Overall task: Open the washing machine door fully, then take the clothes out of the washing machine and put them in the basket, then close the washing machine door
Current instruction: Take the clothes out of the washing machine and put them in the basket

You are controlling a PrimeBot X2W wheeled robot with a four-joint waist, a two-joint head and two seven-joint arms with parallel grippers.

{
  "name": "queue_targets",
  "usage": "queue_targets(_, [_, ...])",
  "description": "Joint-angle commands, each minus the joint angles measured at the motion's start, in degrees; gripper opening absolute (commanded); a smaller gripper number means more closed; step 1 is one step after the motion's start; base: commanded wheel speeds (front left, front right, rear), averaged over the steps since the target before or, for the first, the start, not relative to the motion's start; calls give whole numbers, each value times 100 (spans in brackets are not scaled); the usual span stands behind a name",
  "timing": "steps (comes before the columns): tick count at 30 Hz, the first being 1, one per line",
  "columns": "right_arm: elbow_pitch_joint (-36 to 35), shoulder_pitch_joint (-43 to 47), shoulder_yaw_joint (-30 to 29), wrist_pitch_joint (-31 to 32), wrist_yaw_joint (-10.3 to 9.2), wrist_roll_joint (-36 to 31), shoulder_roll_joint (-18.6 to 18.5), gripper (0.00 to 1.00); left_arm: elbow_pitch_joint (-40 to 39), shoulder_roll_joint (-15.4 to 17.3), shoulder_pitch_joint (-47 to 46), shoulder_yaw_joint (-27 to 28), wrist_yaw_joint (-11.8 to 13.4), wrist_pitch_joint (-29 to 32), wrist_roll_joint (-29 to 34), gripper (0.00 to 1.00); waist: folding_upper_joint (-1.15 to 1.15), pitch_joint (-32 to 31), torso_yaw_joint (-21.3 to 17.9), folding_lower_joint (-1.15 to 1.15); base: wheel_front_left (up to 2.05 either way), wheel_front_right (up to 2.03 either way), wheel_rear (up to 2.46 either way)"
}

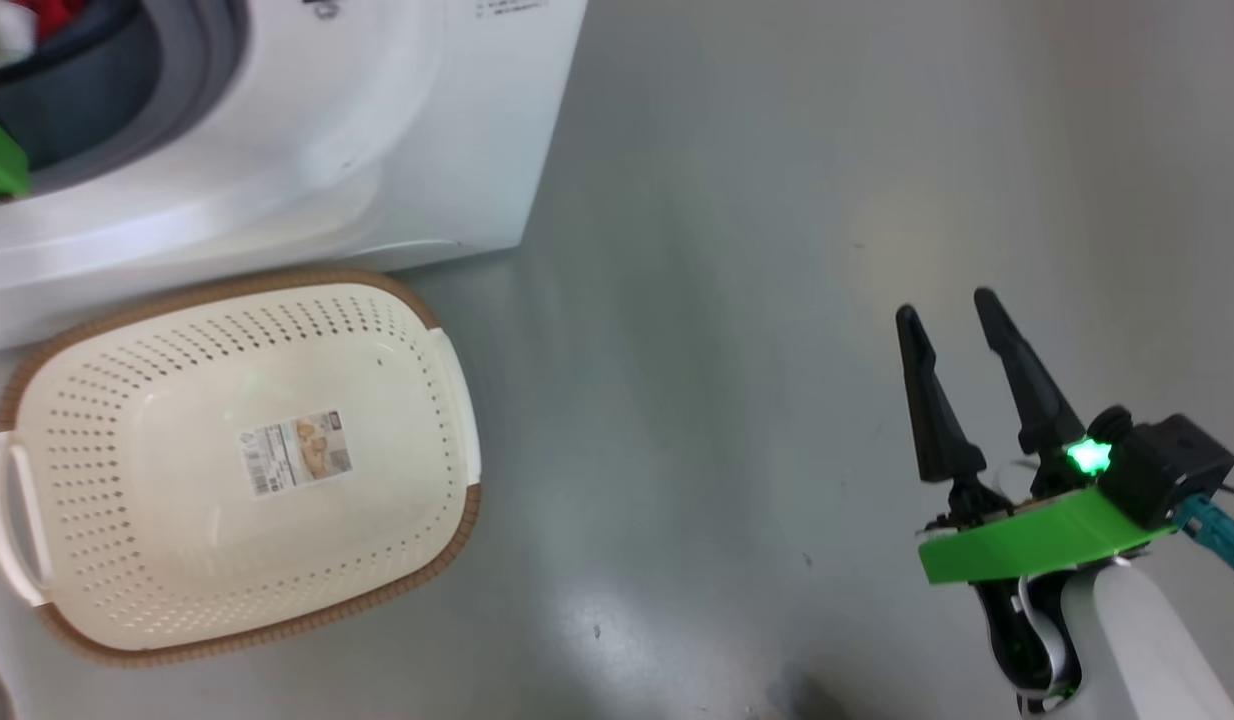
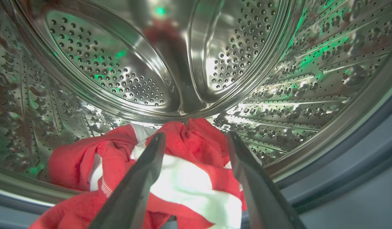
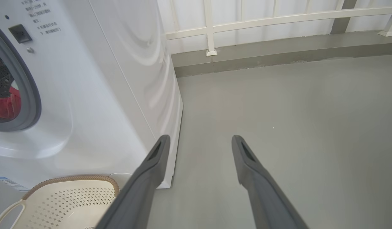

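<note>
Two containers in play: the washing machine (image 1: 377, 130) and the basket (image 1: 177, 540). Inside the machine, the drum (image 2: 119, 79) holds the clothes (image 2: 196, 149): red fabric with white panels and stripes, heaped on the drum bottom right at the front lip, just inside the grey gasket (image 2: 358, 152). The heap's long axis runs across the mouth, lower left to centre in the left wrist view, with one red fold peaking toward the back wall. The basket sits on the grey floor (image 1: 727, 300) just in front of the machine's base, open side up, with a paper label (image 1: 297, 453) flat on its bottom. Its long axis runs left-right in the head view, slightly skewed, handles at the two short ends. The machine mouth faces out toward the basket side. Inside the drum, the left gripper (image 2: 195, 135) points toward the back wall and down at the heap, fingers spread wide either side of a white panel, grasping nothing; contact with the fabric, cannot tell. Over bare floor, the right gripper (image 1: 944, 303) sits well apart from basket and machine, fingers spread, pointing up the head view, nothing between them.
</note>
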Motion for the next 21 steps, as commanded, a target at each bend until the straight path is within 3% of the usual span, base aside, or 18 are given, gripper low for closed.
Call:
queue_targets(1, [-178,-138,140,-37,42,113,-39,100,77,365,-190,41,60,-29,117,100,0,178,-125,0,0,0,0])
queue_targets(7, [-207,-173,157,-37,42,117,-39,100,693,499,-461,1,157,-29,177,100,0,268,-195,0,0,0,0])
queue_targets(16, [-186,-210,163,-37,42,152,-39,100,1478,559,-784,-205,111,75,241,100,0,309,-225,0,0,0,0])
queue_targets(18, [-187,-219,170,-37,42,159,-39,100,1535,547,-791,-241,99,116,241,49,0,299,-219,0,0,0,0])
queue_targets(19, [-187,-224,173,-37,42,161,-39,100,1555,542,-796,-253,96,120,236,42,0,293,-216,0,0,0,0])
queue_targets(21, [-189,-236,180,-37,42,164,-39,100,1587,541,-805,-297,87,142,248,2,0,280,-211,0,0,0,0])
